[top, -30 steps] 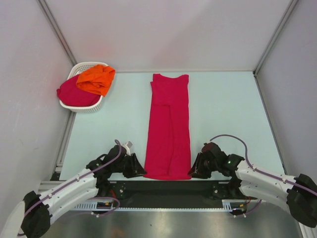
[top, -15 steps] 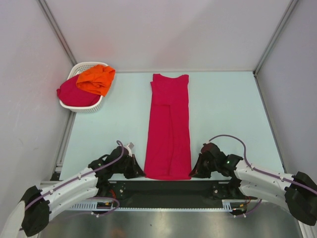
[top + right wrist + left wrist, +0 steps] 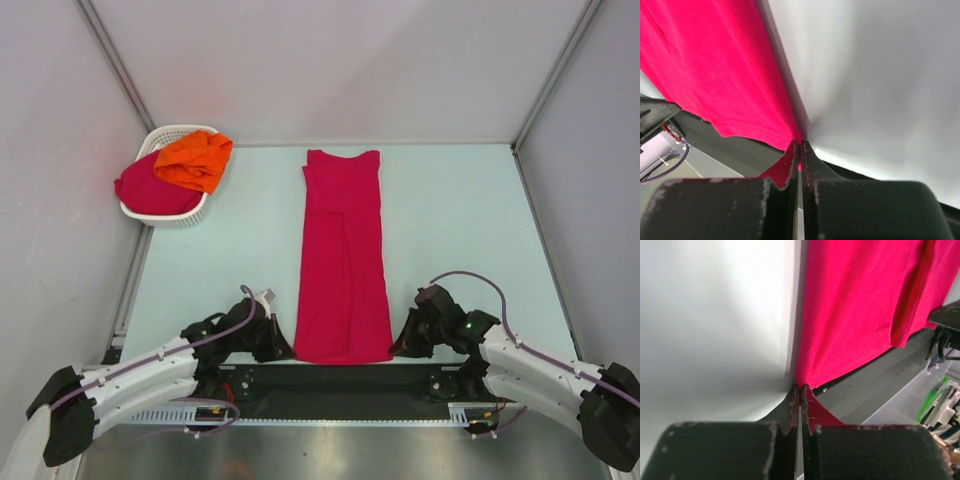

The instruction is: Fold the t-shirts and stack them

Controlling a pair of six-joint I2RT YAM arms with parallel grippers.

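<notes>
- One folded crimson t-shirt (image 3: 342, 262): lay as a long narrow strip down the middle of the bench (image 3: 450, 220), collar end far, hem at the near edge.
- The left pincer (image 3: 283, 350): clamped tight on the hem's near left corner, with cloth pinched between its fingers in the wrist view.
- The right pincer (image 3: 400, 347): clamped likewise on the near right corner.
- Both arms: lay low, reaching inward from the outer near corners.
- One white basket (image 3: 165, 135): stood at the far left corner, holding an orange t-shirt (image 3: 195, 160) atop a bundled crimson t-shirt (image 3: 150, 190).
</notes>
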